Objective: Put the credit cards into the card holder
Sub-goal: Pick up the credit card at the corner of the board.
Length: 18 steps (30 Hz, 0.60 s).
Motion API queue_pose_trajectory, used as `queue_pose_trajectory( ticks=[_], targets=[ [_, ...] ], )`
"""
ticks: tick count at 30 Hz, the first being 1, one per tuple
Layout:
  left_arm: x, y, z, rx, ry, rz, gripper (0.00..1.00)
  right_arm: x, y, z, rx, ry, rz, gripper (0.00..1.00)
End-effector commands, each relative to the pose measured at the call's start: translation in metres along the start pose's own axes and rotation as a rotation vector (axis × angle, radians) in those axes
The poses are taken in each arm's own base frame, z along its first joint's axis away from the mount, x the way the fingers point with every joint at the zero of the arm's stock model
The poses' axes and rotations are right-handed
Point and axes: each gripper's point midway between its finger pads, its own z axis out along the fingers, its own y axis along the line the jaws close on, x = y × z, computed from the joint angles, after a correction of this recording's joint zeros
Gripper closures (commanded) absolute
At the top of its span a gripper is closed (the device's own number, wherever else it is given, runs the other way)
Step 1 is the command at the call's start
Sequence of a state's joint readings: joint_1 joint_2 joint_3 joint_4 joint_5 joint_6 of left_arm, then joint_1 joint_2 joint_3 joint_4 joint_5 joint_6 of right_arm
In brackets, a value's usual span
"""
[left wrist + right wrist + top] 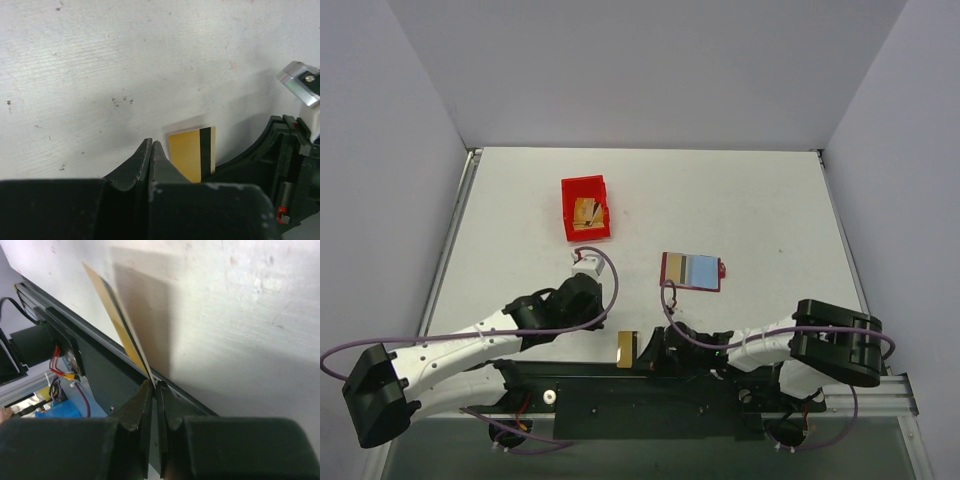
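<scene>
Top external: white table [770, 220], grey walls [640, 70], card holder [691, 271] lying open.

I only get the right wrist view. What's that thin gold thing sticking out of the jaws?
Observer: A card. The left wrist view shows its gold face and a dark stripe.
Visitor: Where's the holder?
Observer: The top view shows the holder lying open on the table, farther out than the card.
Visitor: Any more of them?
Observer: Yes, more cards sit in a red bin, beyond the holder and to its left.
</scene>
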<state>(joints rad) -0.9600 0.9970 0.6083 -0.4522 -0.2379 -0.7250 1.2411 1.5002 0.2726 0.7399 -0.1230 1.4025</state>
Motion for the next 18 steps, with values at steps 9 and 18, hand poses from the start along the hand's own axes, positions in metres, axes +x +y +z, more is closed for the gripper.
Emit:
queue_pose_trajectory(
  ticks=[9, 18],
  targets=[
    [-0.105, 0.001, -0.032, 0.087, -0.318, -0.156, 0.47, -0.081, 0.046, -0.044, 0.042, -0.206, -0.29, 1.0],
    [-0.176, -0.037, -0.045, 0.385, -0.431, -0.101, 0.27, -0.156, 0.106, -0.077, -0.231, -0.108, -0.361, 1.0]
  ],
)
